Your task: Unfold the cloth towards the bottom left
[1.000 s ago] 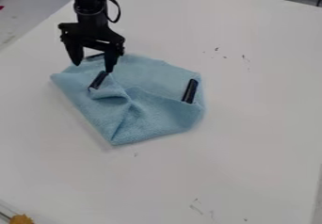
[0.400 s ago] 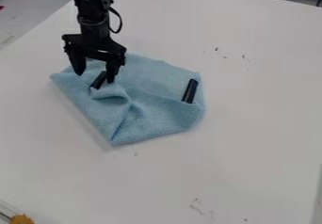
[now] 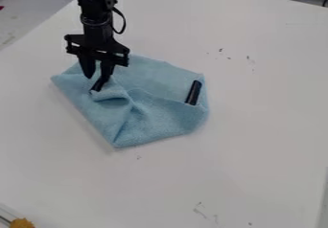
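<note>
Cloth (image 3: 160, 119), pale blue and rumpled, lies left of centre in the frame, folded over itself with one corner pointing down, on a big white table (image 3: 250, 150) that takes up most of what I see. From the upper left the black arm (image 3: 96, 14) hangs over it, and its gripper (image 3: 96, 78) sits low at the cloth's upper left part. The claw is partly open, a slim gap between its fingers (whether they touch the fabric, I can't tell from here). A dark strip (image 3: 193, 92) lies slanted near the cloth's right edge. Something orange (image 3: 22, 223) pokes in at the bottom left corner, and a shorter dark piece (image 3: 98, 85) lies right by the fingertips.
</note>
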`<state>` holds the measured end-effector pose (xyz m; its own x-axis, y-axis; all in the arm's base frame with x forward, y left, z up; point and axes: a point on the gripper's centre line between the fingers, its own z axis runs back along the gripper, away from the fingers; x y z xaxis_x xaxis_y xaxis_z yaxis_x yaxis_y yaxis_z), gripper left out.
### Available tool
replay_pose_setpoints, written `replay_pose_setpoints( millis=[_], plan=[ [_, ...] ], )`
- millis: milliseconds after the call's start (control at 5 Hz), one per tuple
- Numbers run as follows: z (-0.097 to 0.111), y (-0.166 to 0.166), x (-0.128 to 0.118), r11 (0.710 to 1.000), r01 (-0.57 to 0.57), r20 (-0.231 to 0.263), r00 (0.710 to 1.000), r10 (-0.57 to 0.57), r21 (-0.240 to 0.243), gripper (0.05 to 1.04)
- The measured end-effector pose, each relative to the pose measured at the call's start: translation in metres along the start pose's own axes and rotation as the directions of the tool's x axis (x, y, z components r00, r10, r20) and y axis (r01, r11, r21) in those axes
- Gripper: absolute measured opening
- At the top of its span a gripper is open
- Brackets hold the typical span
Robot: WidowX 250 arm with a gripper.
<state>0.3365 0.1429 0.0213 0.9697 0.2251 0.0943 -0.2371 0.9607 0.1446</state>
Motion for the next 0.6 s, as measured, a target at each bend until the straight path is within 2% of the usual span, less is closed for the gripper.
replay_pose_setpoints(
  millis=[200,400,600],
  plan=[
    [0.0009,-0.0024,0.0007,1.0,0.005,0.0,1.0,-0.005,0.001,0.135],
    [0.001,-0.0027,0.0001,1.0,-0.003,-0.005,1.0,0.003,0.002,0.085],
    [0.0023,-0.0051,-0.0013,1.0,0.002,-0.02,1.0,-0.002,0.005,0.245]
  ],
)
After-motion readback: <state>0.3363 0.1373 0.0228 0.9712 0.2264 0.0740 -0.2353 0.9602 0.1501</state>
